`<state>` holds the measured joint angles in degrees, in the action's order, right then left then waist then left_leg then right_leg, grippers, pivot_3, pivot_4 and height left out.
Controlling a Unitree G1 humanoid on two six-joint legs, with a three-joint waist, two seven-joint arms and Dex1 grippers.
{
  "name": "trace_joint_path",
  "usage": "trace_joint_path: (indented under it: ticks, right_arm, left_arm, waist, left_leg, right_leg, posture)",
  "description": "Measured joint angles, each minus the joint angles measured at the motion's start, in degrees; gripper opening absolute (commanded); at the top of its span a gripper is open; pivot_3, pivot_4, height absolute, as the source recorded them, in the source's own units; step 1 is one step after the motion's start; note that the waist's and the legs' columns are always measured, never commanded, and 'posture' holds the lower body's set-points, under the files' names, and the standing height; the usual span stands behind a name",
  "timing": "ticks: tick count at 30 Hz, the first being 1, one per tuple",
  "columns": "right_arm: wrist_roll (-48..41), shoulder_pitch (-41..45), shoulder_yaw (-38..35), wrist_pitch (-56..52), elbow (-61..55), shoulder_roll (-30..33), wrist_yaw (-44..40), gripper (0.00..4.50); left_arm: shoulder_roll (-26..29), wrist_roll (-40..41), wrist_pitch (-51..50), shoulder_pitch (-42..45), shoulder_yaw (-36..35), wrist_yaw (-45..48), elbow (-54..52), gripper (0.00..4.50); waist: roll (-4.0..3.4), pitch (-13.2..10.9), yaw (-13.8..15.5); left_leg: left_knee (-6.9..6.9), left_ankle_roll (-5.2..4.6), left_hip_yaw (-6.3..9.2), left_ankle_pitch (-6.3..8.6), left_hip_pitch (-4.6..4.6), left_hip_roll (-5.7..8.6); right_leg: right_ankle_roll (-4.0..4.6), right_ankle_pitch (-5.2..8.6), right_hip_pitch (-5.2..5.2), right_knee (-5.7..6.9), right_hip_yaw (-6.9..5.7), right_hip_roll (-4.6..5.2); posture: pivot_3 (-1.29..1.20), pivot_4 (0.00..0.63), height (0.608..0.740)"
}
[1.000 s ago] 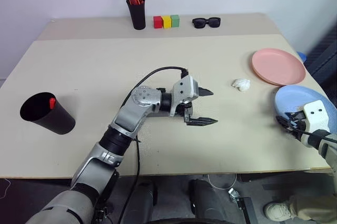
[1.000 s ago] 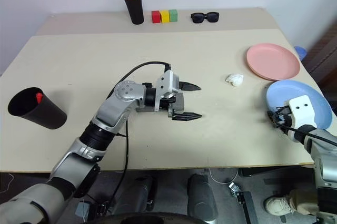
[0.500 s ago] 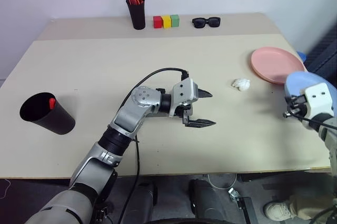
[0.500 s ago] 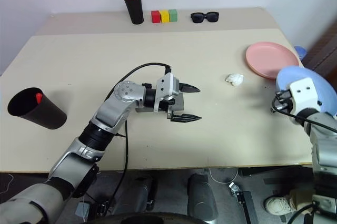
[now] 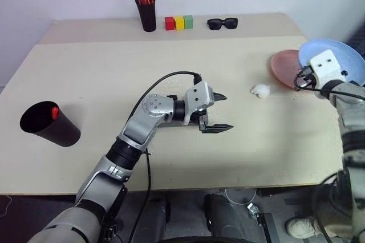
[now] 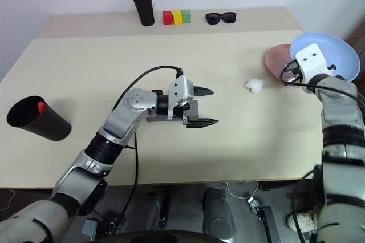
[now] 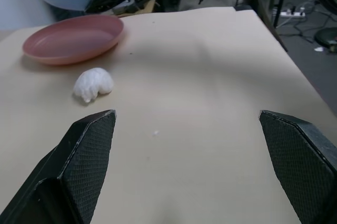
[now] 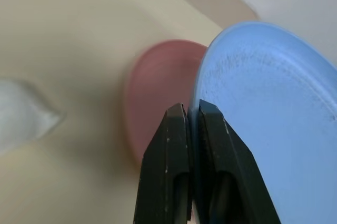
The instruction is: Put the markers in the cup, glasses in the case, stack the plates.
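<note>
My right gripper (image 8: 190,109) is shut on the rim of the light blue plate (image 5: 351,55) and holds it tilted in the air at the table's right side. The blue plate partly overlaps the salmon pink plate (image 5: 283,63), which lies flat on the table beneath it. My left gripper (image 5: 229,112) hovers open over the middle of the table with nothing between its fingers. The black cone-shaped cup (image 5: 48,124) stands at the left, and a marker's red cap (image 5: 55,112) pokes up inside it. The glasses are in view.
A crumpled white wad (image 5: 261,90) lies left of the pink plate. Along the far edge stand a black pen holder with orange pens (image 5: 147,10), red, yellow and green blocks (image 5: 179,23) and black sunglasses (image 5: 223,24).
My right gripper has lifted the blue plate off the table and carried it up and away from me, over the pink plate. The left gripper has stayed in place.
</note>
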<state>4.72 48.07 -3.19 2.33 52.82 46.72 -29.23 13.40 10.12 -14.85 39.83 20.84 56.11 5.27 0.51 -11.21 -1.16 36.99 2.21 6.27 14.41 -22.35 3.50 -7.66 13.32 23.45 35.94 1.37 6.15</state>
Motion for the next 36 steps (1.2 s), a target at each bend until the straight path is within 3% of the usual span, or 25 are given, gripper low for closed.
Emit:
trace_joint_path:
  ticks: [4, 5, 6, 13, 19, 23, 27, 32, 36]
  right_arm:
    - [4.55, 8.21, 3.52, 5.96, 13.68, -1.12, 3.04, 0.09]
    - [5.22, 9.06, 3.94, 6.51, 15.33, -1.45, 3.32, 0.7]
    - [5.76, 10.01, 4.23, 7.03, 17.18, -2.01, 3.62, 0.89]
    - [6.32, 11.08, 4.67, 8.83, 20.71, -4.75, 3.06, 4.4]
    - [4.65, 11.07, 2.91, 9.43, 20.69, -5.27, 2.47, 4.47]
    - [-0.61, 10.65, -0.97, 9.05, 17.01, -5.49, -3.02, 4.47]
    - [-8.3, 2.35, -4.21, 1.42, -0.9, -5.9, -11.88, 4.47]
    - [-16.63, -14.83, -5.09, -14.64, -25.03, -6.73, -17.76, 4.47]
    - [-18.34, -20.24, -5.14, -18.72, -30.04, -6.77, -18.22, 4.47]
  left_arm:
    - [0.73, -0.02, -2.04, -1.45, -0.32, -1.79, -2.3, 4.5]
    - [1.1, -0.02, -2.37, -1.59, -0.37, -2.15, -2.8, 4.5]
    - [1.53, -0.02, -2.72, -1.83, -0.64, -2.63, -3.46, 4.5]
    - [2.48, 0.0, -4.62, -2.01, -1.59, -4.26, -5.09, 4.5]
    - [2.57, 0.0, -4.69, -2.01, -1.59, -4.36, -5.11, 4.5]
    - [2.3, -0.01, -4.62, -2.0, -1.57, -4.36, -4.83, 4.5]
    - [1.74, -0.02, -4.4, -1.82, -1.4, -4.29, -3.87, 4.5]
    - [1.7, -0.02, -3.99, -1.51, -1.48, -3.82, -2.27, 4.5]
    - [1.54, -0.03, -3.38, -1.19, -1.47, -3.77, -1.49, 4.5]
  waist:
    - [0.0, 0.0, 0.0]
    - [0.0, 0.0, 0.0]
    - [0.0, 0.0, -0.01]
    - [0.0, 0.0, -0.04]
    - [-0.01, 0.0, -0.07]
    - [-0.01, -0.01, -0.18]
    - [-0.01, 0.0, 0.1]
    - [-0.03, 0.0, 0.47]
    - [-0.03, 0.0, 0.05]
  left_leg:
    - [-0.03, 0.0, 0.0, 0.0, -0.04, 0.0]
    - [-0.03, 0.0, 0.0, 0.0, -0.04, 0.0]
    - [-0.03, 0.0, 0.0, 0.0, -0.04, 0.0]
    - [0.02, 0.0, 0.0, 0.0, -0.04, 0.01]
    - [0.01, 0.01, 0.0, 0.0, -0.04, 0.01]
    - [0.0, 0.0, 0.0, 0.0, -0.03, 0.01]
    - [0.03, 0.0, 0.08, 0.0, -0.04, -0.01]
    - [0.12, 0.0, 0.11, 0.0, -0.06, 0.02]
    - [0.11, 0.0, 0.05, 0.0, -0.01, 0.0]
  right_leg:
    - [0.0, 0.0, 0.03, -0.04, 0.01, 0.0]
    - [0.0, 0.0, 0.03, -0.05, 0.01, 0.0]
    - [0.0, 0.0, 0.03, -0.05, 0.01, 0.0]
    - [0.0, -0.01, 0.0, -0.05, 0.02, 0.0]
    - [0.0, -0.01, 0.01, -0.05, 0.02, -0.01]
    - [-0.01, -0.01, 0.01, -0.05, 0.02, -0.01]
    - [-0.01, -0.01, -0.02, -0.02, -0.02, -0.04]
    - [-0.01, -0.01, -0.03, 0.01, -0.04, -0.01]
    - [-0.01, -0.01, -0.03, 0.02, -0.01, -0.02]
  posture:
    - [0.0, 0.15, 0.74]
    - [0.0, 0.15, 0.74]
    - [0.0, 0.15, 0.74]
    - [0.0, 0.15, 0.74]
    - [0.0, 0.15, 0.74]
    - [0.0, 0.15, 0.74]
    - [0.0, 0.15, 0.74]
    - [0.0, 0.15, 0.74]
    - [0.0, 0.15, 0.74]
